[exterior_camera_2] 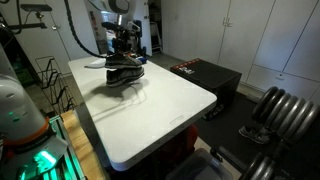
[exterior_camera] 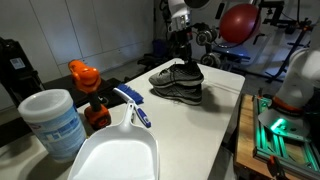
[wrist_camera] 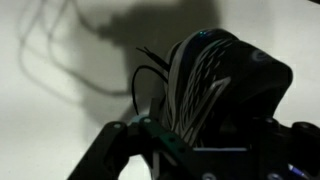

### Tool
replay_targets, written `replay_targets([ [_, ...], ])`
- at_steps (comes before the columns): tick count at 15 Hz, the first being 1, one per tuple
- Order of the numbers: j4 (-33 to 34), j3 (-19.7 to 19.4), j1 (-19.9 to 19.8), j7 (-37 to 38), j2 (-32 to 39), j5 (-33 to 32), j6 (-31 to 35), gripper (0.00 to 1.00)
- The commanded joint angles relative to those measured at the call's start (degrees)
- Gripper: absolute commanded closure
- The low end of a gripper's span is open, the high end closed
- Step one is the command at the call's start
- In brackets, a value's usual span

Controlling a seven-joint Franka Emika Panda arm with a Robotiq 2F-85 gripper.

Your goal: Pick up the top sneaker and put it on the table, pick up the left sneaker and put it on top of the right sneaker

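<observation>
Where the two dark sneakers lie stacked on the table, the gripper stands directly over the top sneaker, which rests on the lower sneaker. In the wrist view the black fingers flank the top sneaker's rounded, dark woven upper, which carries pale curved stripes; thin black laces loop outward. The jaws are spread to shoe width, but whether they actually clamp the upper cannot be told. The table top is smooth, plain white and rectangular with rounded corners in both exterior views.
</observation>
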Motion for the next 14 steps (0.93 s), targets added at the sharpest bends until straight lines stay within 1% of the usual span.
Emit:
replay_targets([
  [1, 2.3, 0.1, 0.1, 0.8, 1.2, -0.2, -3.4, 0.56],
  [2, 2.6, 0.0, 0.1, 0.9, 1.3, -0.4, -4.0, 0.63],
  [3, 2.7, 0.0, 0.1, 0.9, 1.3, -0.4, -4.2, 0.72],
  [5, 3.3, 0.0, 0.1, 0.9, 1.4, -0.4, -4.7, 0.85],
  [6, 3.7, 0.0, 0.1, 0.8, 1.6, -0.3, -5.0, 0.94],
  [7, 4.0, 0.0, 0.1, 0.8, 1.8, -0.3, -5.2, 0.98],
  [8, 4.3, 0.1, 0.1, 0.7, 2.0, -0.3, -5.2, 0.99],
  [9, 4.5, 0.1, 0.1, 0.7, 2.2, -0.6, -5.5, 0.96],
  [10, 4.6, 0.0, 0.1, 0.8, 2.2, -0.6, -5.6, 0.96],
  [11, 4.5, -0.1, 0.0, 0.9, 1.8, -0.6, -5.7, 0.99],
  [12, 4.5, -0.2, -0.1, 1.0, 1.7, -0.6, -5.7, 0.98],
  [14, 3.7, -0.5, 0.0, 2.7, 0.0, -2.8, -5.4, 0.98],
])
